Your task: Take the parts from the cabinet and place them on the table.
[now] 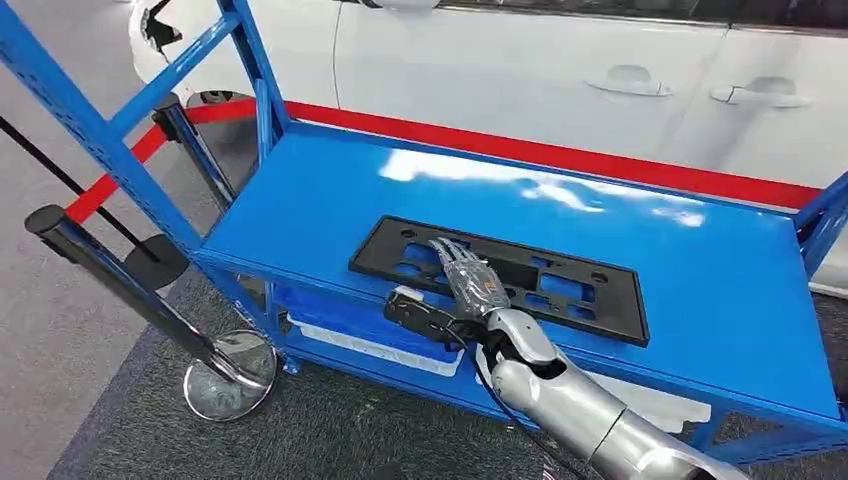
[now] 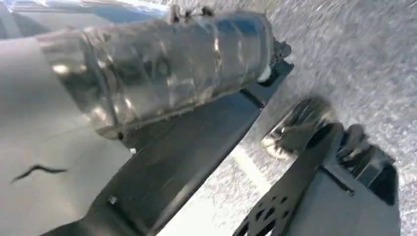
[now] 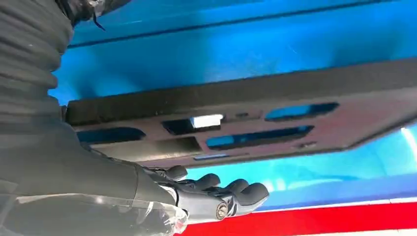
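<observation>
The black plastic part (image 1: 500, 277), a long flat plate with rectangular cut-outs and small holes, lies flat on the top shelf of the blue cabinet (image 1: 700, 290), close to the shelf's near edge and roughly midway along it, its long side running with that edge. The right hand (image 1: 462, 272) hovers above the plate, left of its middle, fingers (image 3: 236, 192) stretched out forward over the surface and lying close together; the fingers are held above the plate rather than wrapped around it, so the hand neither presses on the part nor grasps it, and the thumb's place under or beside the near rim cannot be told. In the right wrist view the plate (image 3: 275, 123) shows as a dark slab against the glossy blue shelf, with the fingers extending along it. The silver right arm (image 1: 580, 410) comes up from the near edge of the shelf to the hand. The left wrist view is blurred and shows a taped cylinder-shaped cover (image 2: 162, 69) over grey floor; the left hand's state cannot be told. Under the top shelf, a white tray (image 1: 375, 345) sits on the lower level. Beyond the cabinet's far edge runs a red belt barrier (image 1: 600, 160), held by black posts with a chrome base (image 1: 230, 375) at the left end, and behind it stands a white car (image 1: 520, 70). The floor before the cabinet is dark grey carpet (image 1: 330, 430).
</observation>
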Motion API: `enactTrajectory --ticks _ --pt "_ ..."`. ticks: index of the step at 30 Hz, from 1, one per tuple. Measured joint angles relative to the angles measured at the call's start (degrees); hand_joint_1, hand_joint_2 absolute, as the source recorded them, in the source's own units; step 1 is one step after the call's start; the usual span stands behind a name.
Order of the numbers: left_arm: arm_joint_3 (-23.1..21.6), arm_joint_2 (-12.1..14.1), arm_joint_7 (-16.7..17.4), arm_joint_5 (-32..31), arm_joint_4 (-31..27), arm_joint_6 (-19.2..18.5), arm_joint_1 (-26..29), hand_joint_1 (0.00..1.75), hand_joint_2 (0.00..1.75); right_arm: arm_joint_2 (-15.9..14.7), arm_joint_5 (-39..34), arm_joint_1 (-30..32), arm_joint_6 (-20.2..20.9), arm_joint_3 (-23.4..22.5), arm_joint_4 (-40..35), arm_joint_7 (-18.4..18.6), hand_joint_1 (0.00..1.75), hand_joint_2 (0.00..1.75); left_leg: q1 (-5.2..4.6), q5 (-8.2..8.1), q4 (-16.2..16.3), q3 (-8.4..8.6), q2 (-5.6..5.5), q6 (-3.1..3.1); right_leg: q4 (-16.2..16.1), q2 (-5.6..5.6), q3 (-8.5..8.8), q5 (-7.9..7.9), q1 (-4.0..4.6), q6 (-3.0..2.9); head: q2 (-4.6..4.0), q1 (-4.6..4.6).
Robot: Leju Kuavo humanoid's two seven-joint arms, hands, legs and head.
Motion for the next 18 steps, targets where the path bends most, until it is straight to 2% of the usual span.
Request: enactTrajectory --ticks 1,2,4,5,6,7,9,10,11,12,14,15,16,17,18 --pt "0.0 0.0 -0.1 0.0 0.0 0.0 -0.1 0.00 0.00 0.0 0.7 0.0 0.2 0.3 0.1 0.3 0.00 1.75 0.10 1.17 -0.8 0.34 0.02 -0.07 0.0 0.04 0.07 -0.01 -0.04 0.00 0.00 -0.04" --pt "0.0 0.0 -0.2 -0.2 0.0 0.0 -0.1 0.00 0.00 0.0 1.6 0.0 0.2 0.7 0.2 0.9 0.00 1.75 0.21 3.26 -3.8 1.81 0.03 -0.06 0.0 0.13 0.16 -0.03 -0.09 0.03 0.00 -0.02" --pt "0.0 0.1 -0.2 -0.9 0.0 0.0 0.0 0.00 0.00 -0.1 3.0 -0.2 0.1 1.3 0.5 2.4 0.00 1.75 0.34 8.60 -14.5 7.07 0.04 0.17 0.0 0.45 0.52 -0.19 -0.20 0.28 0.00 -0.04" --pt "0.0 0.1 -0.2 -1.2 0.0 0.0 0.0 0.00 0.00 -0.2 3.8 -0.3 -0.4 1.3 0.6 3.3 0.00 1.75 0.32 7.91 -16.8 8.16 -0.03 0.32 -0.1 0.47 0.51 -0.20 -0.24 0.38 0.00 0.02" --pt "0.0 0.1 -0.2 -1.3 0.0 -0.1 0.0 0.00 0.00 -0.5 5.0 -0.5 -1.0 1.4 0.7 4.6 0.00 1.75 -0.14 7.91 -17.9 8.73 -0.04 0.49 0.1 0.49 0.16 -0.13 0.09 0.77 0.00 -0.04" --pt "0.0 0.1 -0.2 -1.4 0.0 -0.3 0.0 0.00 0.00 -0.8 7.4 -0.5 -2.5 1.7 0.8 6.8 0.00 1.75 -0.16 7.82 -17.5 8.44 -0.15 0.86 -0.2 0.49 0.01 0.10 0.04 1.14 0.00 0.02" --pt "0.0 0.2 -0.8 -1.4 0.1 -1.3 0.6 0.00 0.00 -2.1 15.1 -0.6 -6.5 2.1 1.0 14.0 0.00 1.75 -0.26 7.94 -17.7 8.34 -0.25 1.42 -0.6 0.47 0.27 0.29 -0.02 1.69 0.00 0.07" --pt "0.0 0.2 -1.2 -1.5 0.1 -1.6 0.7 0.00 0.00 -2.7 18.2 -0.7 -8.3 2.2 1.1 16.8 0.00 1.75 0.24 8.33 -18.5 8.76 -0.18 2.01 -0.5 0.45 0.25 0.00 0.23 2.11 0.00 0.15" --pt "0.0 0.3 -1.4 -1.8 0.1 -1.8 0.9 0.00 0.00 -3.8 20.8 -0.9 -9.6 2.2 1.1 18.9 0.00 1.75 0.24 8.51 -18.8 9.08 -0.09 2.29 0.5 0.45 -0.17 -0.70 -0.06 2.24 0.00 0.09" --pt "0.0 0.3 -1.5 -2.0 0.1 -1.9 0.9 0.00 0.00 -4.7 22.6 -1.0 -10.0 2.2 1.1 19.9 0.00 1.75 0.22 8.50 -18.8 9.13 -0.07 2.62 3.1 0.33 -1.32 -2.41 0.07 2.28 0.00 0.31" --pt "0.0 0.3 -1.5 -2.6 0.1 -2.0 1.0 0.00 0.00 -6.6 24.9 -0.9 -8.8 2.0 1.1 20.9 0.00 1.75 0.07 8.44 -18.8 9.14 0.02 2.90 12.6 0.34 -5.90 -6.51 0.15 2.43 0.00 0.28" --pt "0.0 0.3 -1.5 -2.9 0.1 -2.0 1.2 0.00 0.00 -7.4 25.9 -0.8 -7.6 1.9 1.1 21.3 0.00 1.75 -0.02 8.36 -18.8 9.12 0.07 3.03 16.3 0.33 -7.83 -7.45 0.14 2.51 0.00 0.24" --pt "0.0 0.4 -1.5 -3.1 0.1 -2.0 1.3 0.00 0.00 -8.3 26.8 -0.5 -6.3 1.8 1.0 21.6 0.00 1.75 -0.04 8.35 -18.7 9.15 0.06 3.05 17.1 0.32 -8.43 -6.99 0.13 2.54 0.00 0.26" --pt "0.0 0.5 -1.4 -3.2 0.1 -2.0 1.3 0.00 0.00 -9.1 27.6 -0.4 -5.0 1.6 0.9 21.6 0.00 1.75 -0.04 8.30 -18.7 9.21 0.01 3.08 15.4 0.32 -7.68 -5.41 0.12 2.52 0.00 0.26" --pt "0.0 0.5 -1.3 -3.4 0.1 -2.0 1.3 0.00 0.00 -9.7 28.4 -0.4 -3.8 1.4 0.8 21.7 0.00 1.75 -0.03 8.17 -18.5 9.24 -0.04 3.09 11.3 0.31 -5.78 -2.99 0.08 2.47 0.00 0.28"
